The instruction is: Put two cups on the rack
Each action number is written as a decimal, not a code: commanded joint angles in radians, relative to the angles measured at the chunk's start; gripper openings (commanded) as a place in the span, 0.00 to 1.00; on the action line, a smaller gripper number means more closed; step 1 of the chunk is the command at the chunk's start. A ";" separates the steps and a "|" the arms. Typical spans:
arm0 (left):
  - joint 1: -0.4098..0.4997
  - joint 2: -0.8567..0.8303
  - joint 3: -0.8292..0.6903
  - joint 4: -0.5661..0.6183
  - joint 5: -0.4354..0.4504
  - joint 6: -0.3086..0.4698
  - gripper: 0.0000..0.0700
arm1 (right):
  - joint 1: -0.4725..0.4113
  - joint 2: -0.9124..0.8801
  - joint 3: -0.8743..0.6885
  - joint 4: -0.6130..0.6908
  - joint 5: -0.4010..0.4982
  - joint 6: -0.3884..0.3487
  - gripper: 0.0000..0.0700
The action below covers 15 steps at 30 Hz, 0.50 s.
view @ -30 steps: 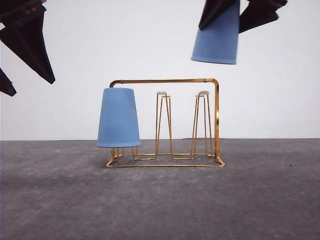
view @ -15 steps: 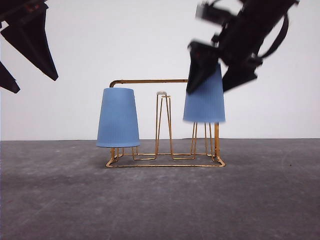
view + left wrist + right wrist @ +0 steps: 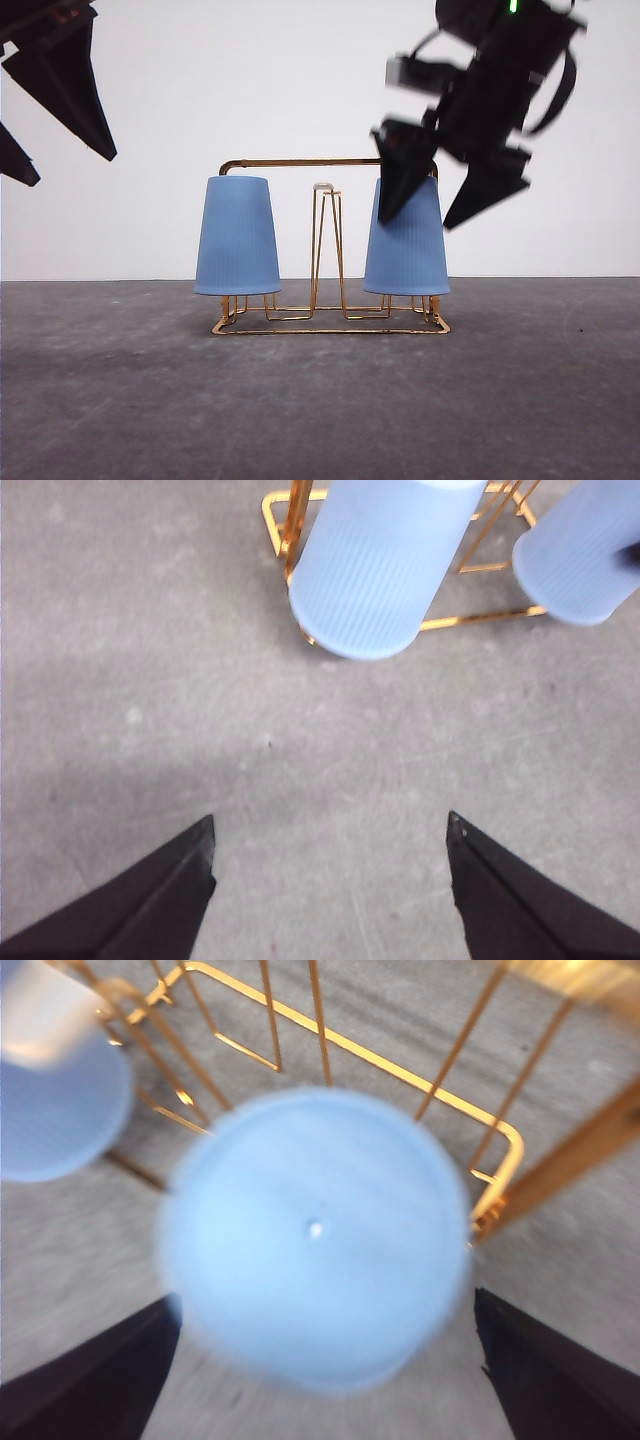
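Cups (image 3: 237, 236) (image 3: 407, 245) inverted on rack (image 3: 330, 322); right pincer (image 3: 440, 205) open, left pincer (image 3: 330, 840) open

Front view: set low, near table height, facing straight ahead at the rack (image 3: 330, 245) from moderate range, white wall behind. Left wrist view: raised, looking down on grey table (image 3: 300, 780), catching the rack's base and both cups toward 12 and 1 o'clock. Right wrist view: very close, straight down on the right cup (image 3: 315, 1235); shared by all three: rack and cups.
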State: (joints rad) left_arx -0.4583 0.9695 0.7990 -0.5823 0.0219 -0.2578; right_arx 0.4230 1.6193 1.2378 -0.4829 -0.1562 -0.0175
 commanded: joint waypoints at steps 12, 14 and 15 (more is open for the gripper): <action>0.020 -0.102 -0.001 -0.098 -0.004 -0.009 0.62 | -0.033 -0.362 -0.082 -0.233 -0.020 0.009 0.72; 0.045 -0.157 -0.018 -0.101 -0.004 -0.002 0.62 | -0.048 -0.460 -0.188 -0.156 -0.051 0.009 0.72; 0.062 -0.187 -0.031 -0.101 -0.003 0.001 0.62 | -0.056 -0.511 -0.245 -0.115 -0.061 0.011 0.72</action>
State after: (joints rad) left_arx -0.4002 0.7912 0.7751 -0.6834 0.0221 -0.2654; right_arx 0.3669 1.1432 1.0265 -0.6324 -0.2093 -0.0108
